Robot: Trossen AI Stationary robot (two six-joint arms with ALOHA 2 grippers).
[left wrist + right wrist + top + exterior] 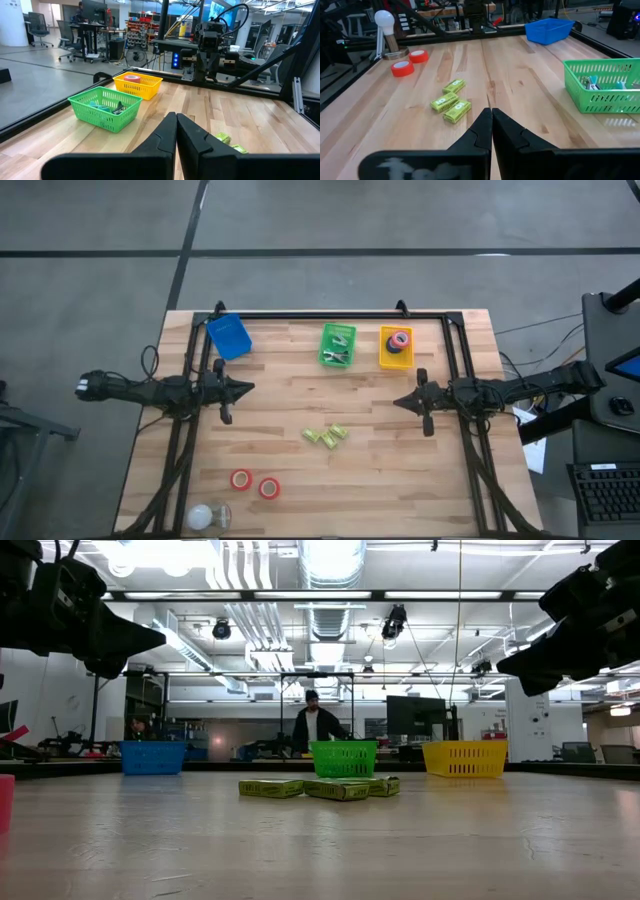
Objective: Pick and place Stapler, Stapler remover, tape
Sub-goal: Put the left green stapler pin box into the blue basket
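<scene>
Wooden table viewed from above, with three baskets lined along the far edge: blue basket at the left, green basket in the middle, yellow basket at the right. Left hand suspended above the table on the left side, fingers pressed together, nothing held. Right hand suspended above the table on the right side, fingers pressed together, nothing held; both hands pointed toward each other across the table centre. Tape distributed in two places: two red rolls flat on the table near the front left, lying just beside each other, and one red roll plus a dark roll inside the yellow basket. Small metal and teal items inside the green basket; exact type not discernible. Three yellow-green boxes clustered near the table centre, between the two hands and slightly toward the front. White roundish object at the front left corner, near the red rolls. Person standing in the room beyond the table.
</scene>
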